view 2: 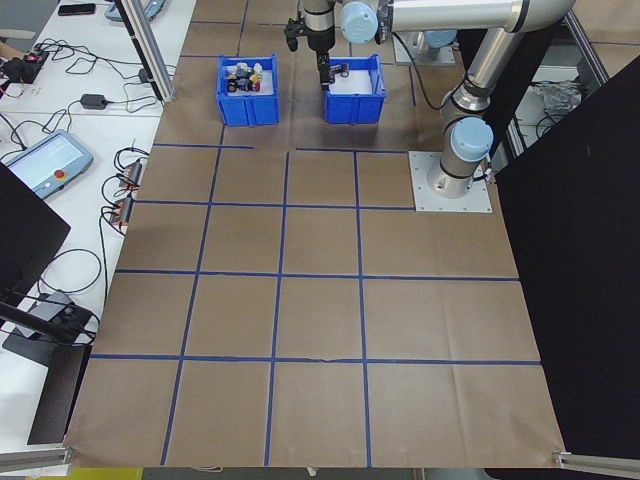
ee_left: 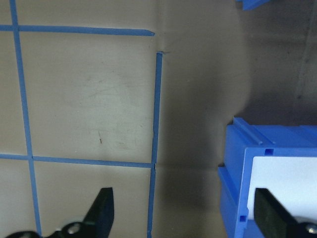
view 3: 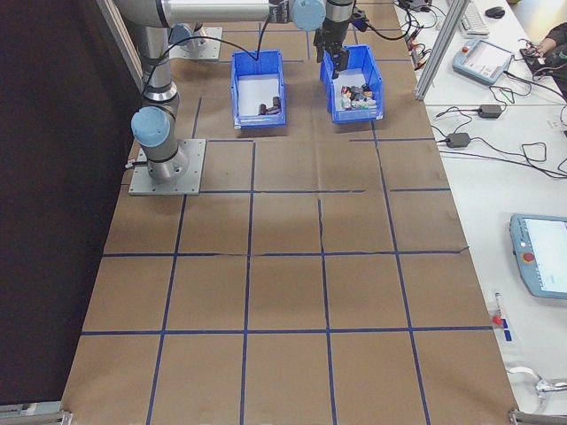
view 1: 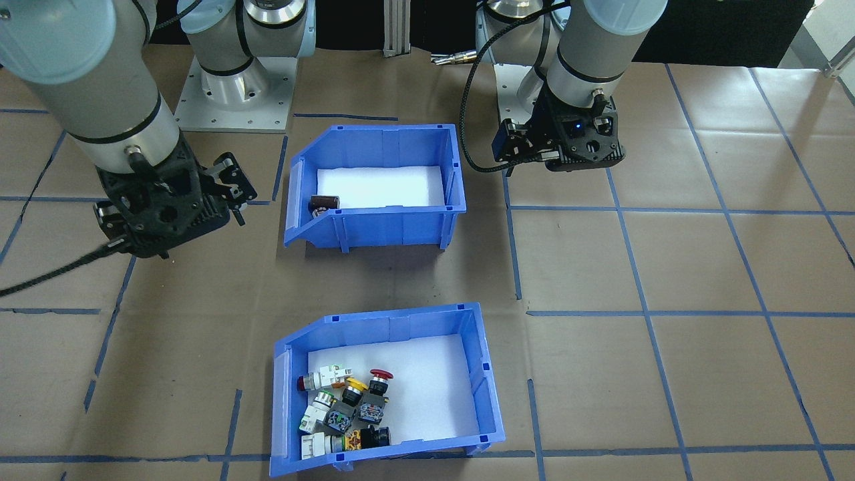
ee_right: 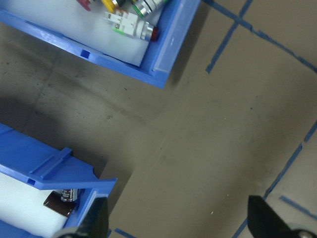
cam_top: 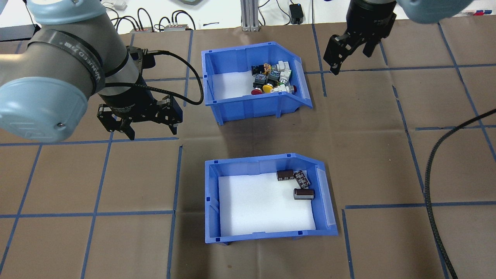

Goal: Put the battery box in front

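The battery box [cam_top: 267, 232] is a blue bin with a white liner and sits on the robot's side of the table. Three dark cells [cam_top: 303, 193] lie near its sloped end. In the front-facing view the battery box [view 1: 374, 230] is the farther bin. My left gripper [cam_top: 151, 130] hangs open and empty above the table, left of both bins. Its fingers [ee_left: 103, 210] frame a blue bin corner [ee_left: 233, 178]. My right gripper [cam_top: 348, 60] hovers open and empty to the right of the switch bin. Its wrist view catches the battery box's sloped end [ee_right: 54, 166].
A second blue bin [cam_top: 248, 104] holding colourful push-button switches [cam_top: 271, 79] stands beyond the battery box. Brown paper with a blue tape grid [cam_top: 97, 213] covers the table. A black cable [cam_top: 430, 174] hangs from my right arm at the right. Cables and devices line the far edge.
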{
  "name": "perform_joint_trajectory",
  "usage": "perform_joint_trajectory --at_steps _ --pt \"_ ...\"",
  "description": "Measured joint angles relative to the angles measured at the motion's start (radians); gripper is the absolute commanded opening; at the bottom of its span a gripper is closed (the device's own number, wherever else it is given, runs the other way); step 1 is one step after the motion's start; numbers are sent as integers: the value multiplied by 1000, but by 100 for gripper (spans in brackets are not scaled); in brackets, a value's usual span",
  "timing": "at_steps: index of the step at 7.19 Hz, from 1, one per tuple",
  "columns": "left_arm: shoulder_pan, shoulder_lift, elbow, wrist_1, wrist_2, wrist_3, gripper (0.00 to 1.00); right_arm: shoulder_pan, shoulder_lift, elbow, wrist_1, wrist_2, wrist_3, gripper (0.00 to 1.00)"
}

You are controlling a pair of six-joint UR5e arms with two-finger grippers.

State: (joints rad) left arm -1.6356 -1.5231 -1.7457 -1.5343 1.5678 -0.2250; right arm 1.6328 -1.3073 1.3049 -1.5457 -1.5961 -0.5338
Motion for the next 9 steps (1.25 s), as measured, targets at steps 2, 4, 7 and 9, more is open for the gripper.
perform_joint_trajectory --at_steps 2,4,7,9 --pt "-2 17 -30 -1 0 -242 99 87 125 -138 1 -2 -247 100" --pt "-5 69 -103 -5 -9 -540 99 169 193 -197 0 -1 -452 100" --pt "-59 174 -266 5 -167 -1042 99 271 230 -198 -1 -1 -631 100" --pt "-174 177 -299 14 -194 -1345 99 307 260 -192 -6 -7 -656 100"
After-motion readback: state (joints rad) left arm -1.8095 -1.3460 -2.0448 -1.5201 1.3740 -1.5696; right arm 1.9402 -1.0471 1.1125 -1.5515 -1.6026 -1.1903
